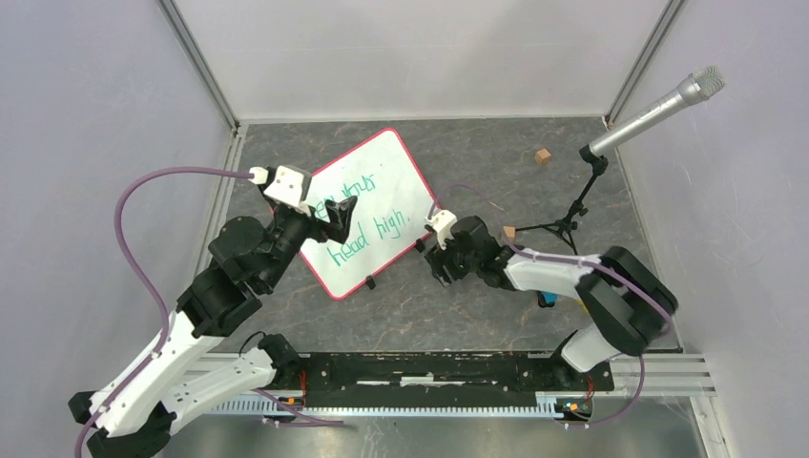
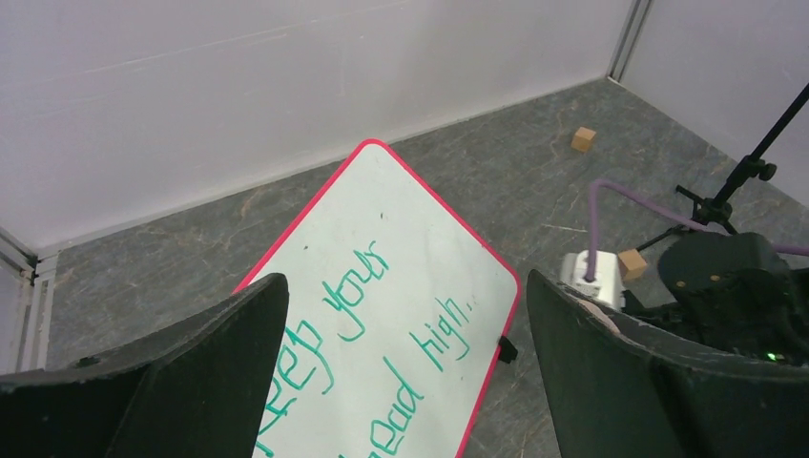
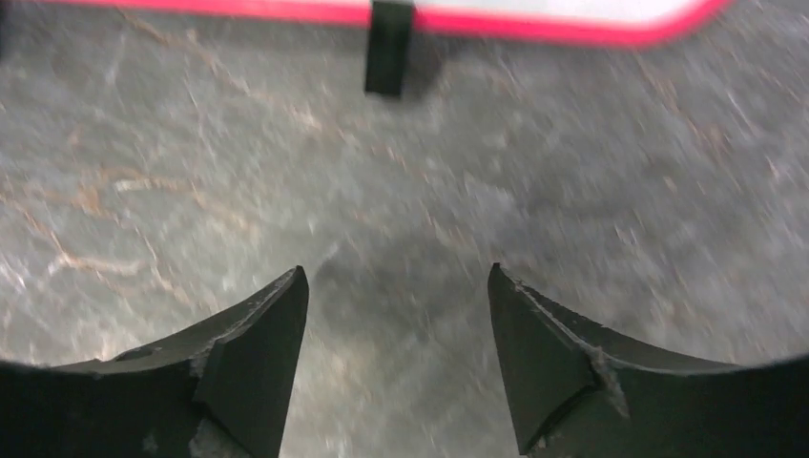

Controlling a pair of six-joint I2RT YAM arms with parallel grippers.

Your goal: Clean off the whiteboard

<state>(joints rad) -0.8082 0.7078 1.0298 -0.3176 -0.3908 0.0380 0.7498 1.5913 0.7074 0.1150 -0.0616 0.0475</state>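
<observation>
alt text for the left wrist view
A red-rimmed whiteboard with green handwriting sits on the grey table, framed by the open left end effector. At right are the right arm, two wooden cubes and a black stand.

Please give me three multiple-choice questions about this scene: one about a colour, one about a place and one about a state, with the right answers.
1. What colour is the writing on the whiteboard?
A. green B. black C. blue
2. Where is the right gripper?
A. over the writing B. over bare table beside the board's rim C. far from the whiteboard
3. How are the left gripper's fingers?
A. shut on a cloth B. shut, empty C. open, empty
Answers: 1 A, the letters are green; 2 B, its wrist view shows stone-patterned table with the red rim just beyond; 3 C, they stand wide apart with nothing between them.
</observation>
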